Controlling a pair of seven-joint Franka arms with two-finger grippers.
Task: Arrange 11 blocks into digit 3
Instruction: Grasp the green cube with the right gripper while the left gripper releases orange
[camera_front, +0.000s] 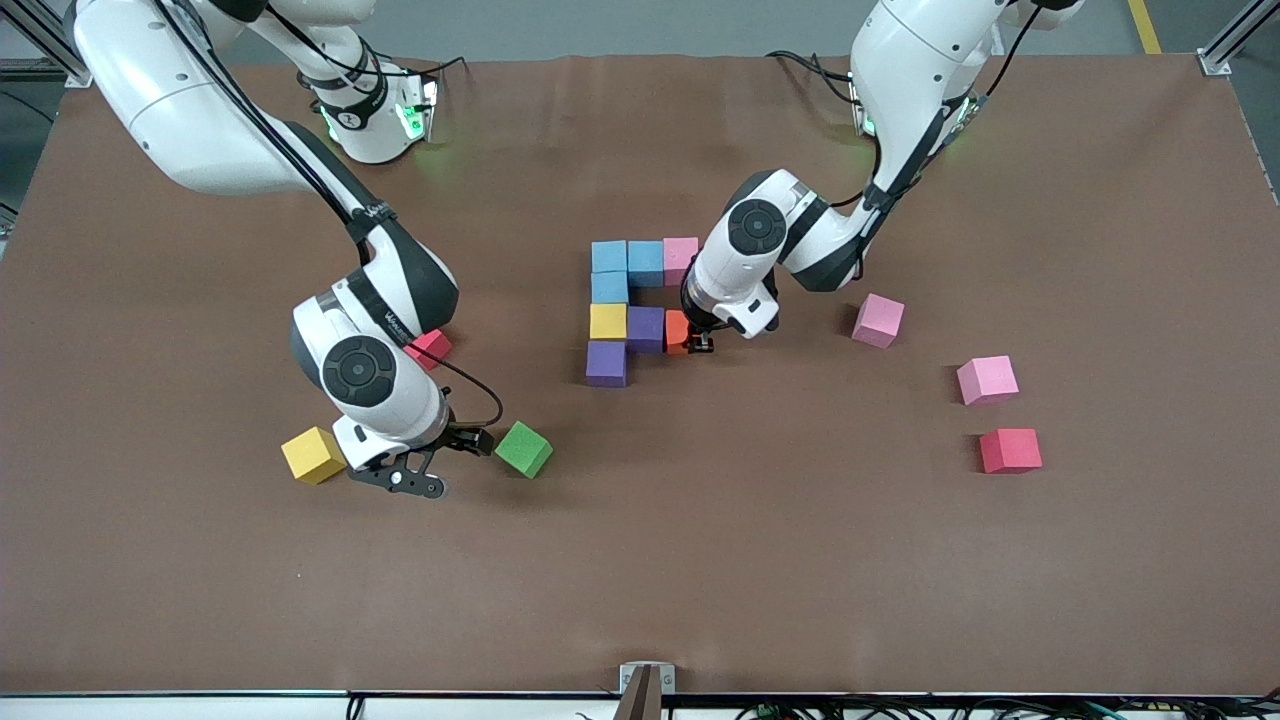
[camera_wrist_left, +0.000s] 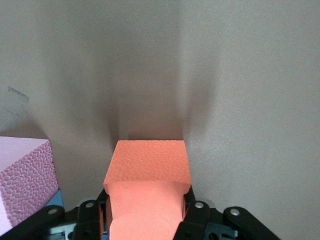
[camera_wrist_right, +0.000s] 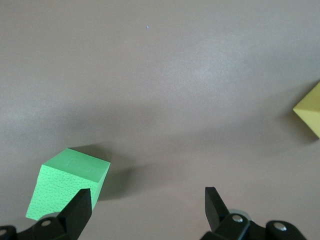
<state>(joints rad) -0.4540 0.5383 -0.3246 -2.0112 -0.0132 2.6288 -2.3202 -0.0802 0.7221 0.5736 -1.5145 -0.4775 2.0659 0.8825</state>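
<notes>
Left hand (camera_front: 702, 343) clamped on the orange block (camera_front: 677, 331), down at the counter (camera_front: 700, 560) in the front view. Orange block sits touching the purple block (camera_front: 646, 328) in the middle row of the build. Build so far: two light blue blocks (camera_front: 627, 262) and a pink block (camera_front: 680, 258) in the row farthest from the camera, a third light blue block (camera_front: 609, 288) under the first, then a yellow block (camera_front: 607, 321) beside the purple one, and a second purple block (camera_front: 606, 363) nearest the camera. Right hand (camera_front: 450, 462) fingers apart, holding nothing, well above the counter between the green block (camera_front: 524, 449) and a loose yellow cube (camera_front: 313, 455). Small red cube (camera_front: 430, 347) just past the right arm's wrist. Toward the left arm's end: two loose pink blocks (camera_front: 879, 320) (camera_front: 987, 380) and a second red cube (camera_front: 1010, 450), well apart from the build.

Left wrist view: left hand (camera_wrist_left: 145, 215) fingers pressed on both sides of the orange block (camera_wrist_left: 147, 172), foam squeezed between them. Pink block (camera_wrist_left: 22, 177) at the frame edge with a sliver of light blue under it.

Right wrist view: right hand (camera_wrist_right: 147, 205) fingers spread wide with bare counter between them. Green block (camera_wrist_right: 67, 182) just beside one fingertip (camera_wrist_right: 82, 202), outside the gap, sitting skewed. Corner of the yellow cube (camera_wrist_right: 309, 112) at the frame edge.
</notes>
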